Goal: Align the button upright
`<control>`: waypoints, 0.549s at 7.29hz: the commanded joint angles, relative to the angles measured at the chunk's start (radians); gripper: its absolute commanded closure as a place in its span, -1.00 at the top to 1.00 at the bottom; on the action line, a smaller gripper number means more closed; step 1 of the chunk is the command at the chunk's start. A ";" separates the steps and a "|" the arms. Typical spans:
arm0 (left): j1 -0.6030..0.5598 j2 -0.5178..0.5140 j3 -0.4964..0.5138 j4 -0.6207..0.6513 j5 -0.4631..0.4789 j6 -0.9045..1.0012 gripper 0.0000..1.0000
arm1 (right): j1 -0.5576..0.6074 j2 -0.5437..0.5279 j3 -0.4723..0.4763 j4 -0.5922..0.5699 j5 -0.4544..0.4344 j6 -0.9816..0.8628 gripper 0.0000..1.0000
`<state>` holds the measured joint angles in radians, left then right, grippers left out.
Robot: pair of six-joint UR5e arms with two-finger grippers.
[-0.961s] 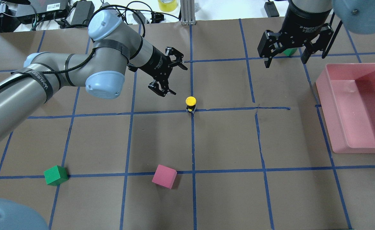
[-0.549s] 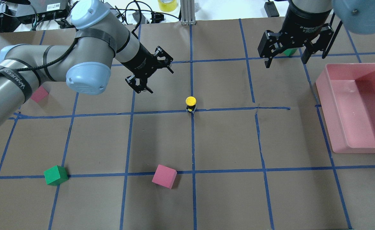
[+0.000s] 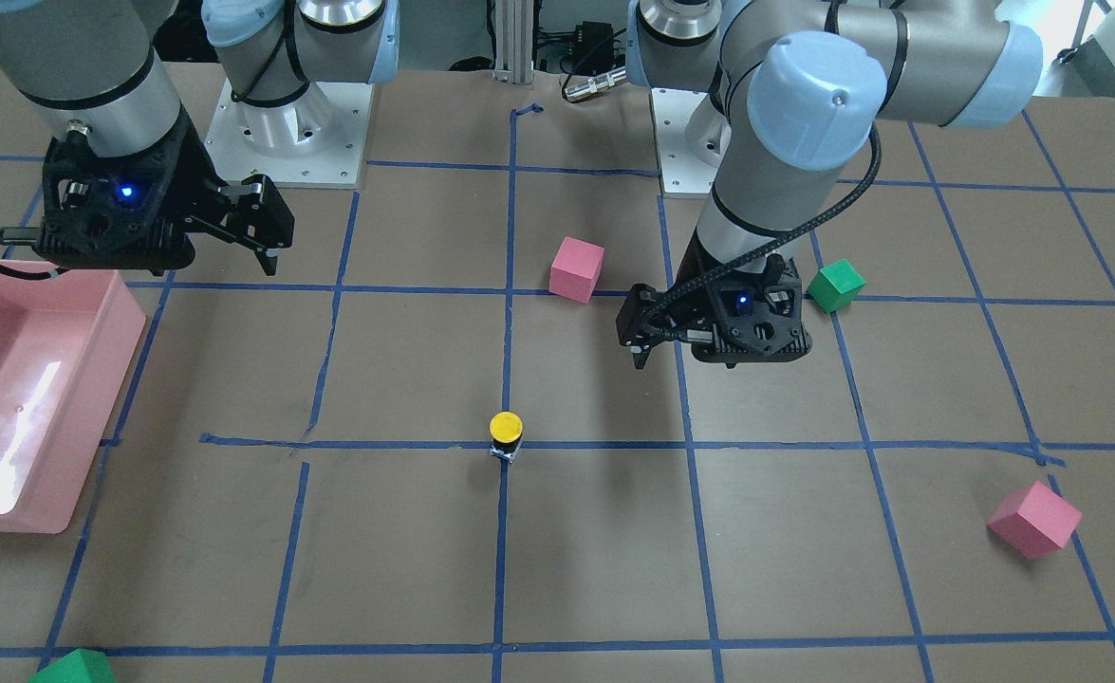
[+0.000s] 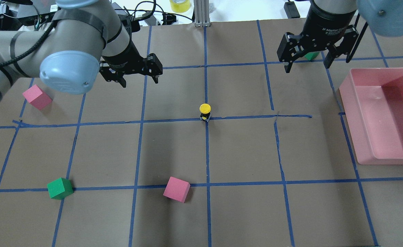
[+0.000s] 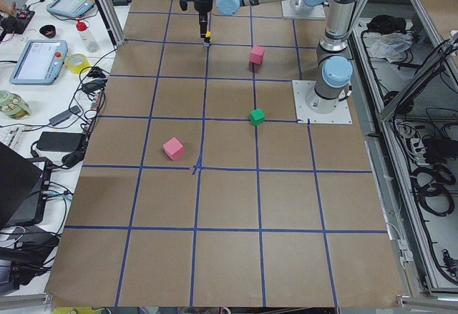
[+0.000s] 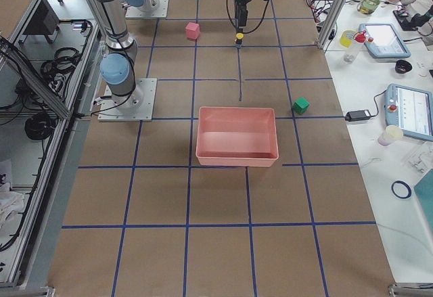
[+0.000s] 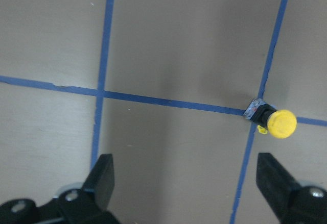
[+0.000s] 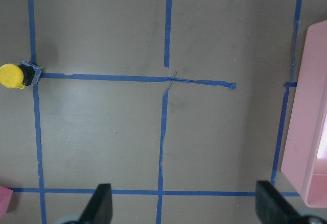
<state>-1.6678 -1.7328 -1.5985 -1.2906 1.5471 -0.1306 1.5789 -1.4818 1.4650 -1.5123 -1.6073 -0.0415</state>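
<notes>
The button (image 4: 205, 111) stands upright on a blue tape crossing near the table's middle, its yellow cap on top and its black body and blue base below. It also shows in the front view (image 3: 505, 434), the left wrist view (image 7: 273, 122) and the right wrist view (image 8: 18, 76). My left gripper (image 4: 139, 79) is open and empty, raised above the table to the left of the button and farther back. My right gripper (image 4: 306, 67) is open and empty, high at the back right, well away from the button.
A pink tray (image 4: 359, 103) lies at the right edge. Pink cubes (image 4: 37, 97) (image 4: 176, 189) and a green cube (image 4: 60, 188) lie on the left and front. Another green cube (image 4: 311, 55) sits behind my right gripper. Cables and gear lie beyond the back edge.
My left arm has swung left and back, away from the button, and its wrist has turned. A pink cube on the left has come into view. The button and right arm have not moved.
</notes>
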 commanded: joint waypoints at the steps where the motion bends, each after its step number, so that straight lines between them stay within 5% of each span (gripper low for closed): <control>1: -0.001 0.004 0.229 -0.254 0.044 0.039 1.00 | 0.000 0.000 0.000 0.000 0.000 -0.001 1.00; 2: -0.012 0.030 0.247 -0.322 0.045 0.039 1.00 | 0.000 0.000 0.000 0.001 -0.002 0.000 1.00; 4: -0.010 0.093 0.159 -0.258 0.045 0.039 1.00 | -0.002 0.000 0.000 0.001 -0.002 -0.003 1.00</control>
<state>-1.6779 -1.6793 -1.4003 -1.5772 1.5912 -0.0931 1.5786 -1.4818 1.4650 -1.5112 -1.6083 -0.0429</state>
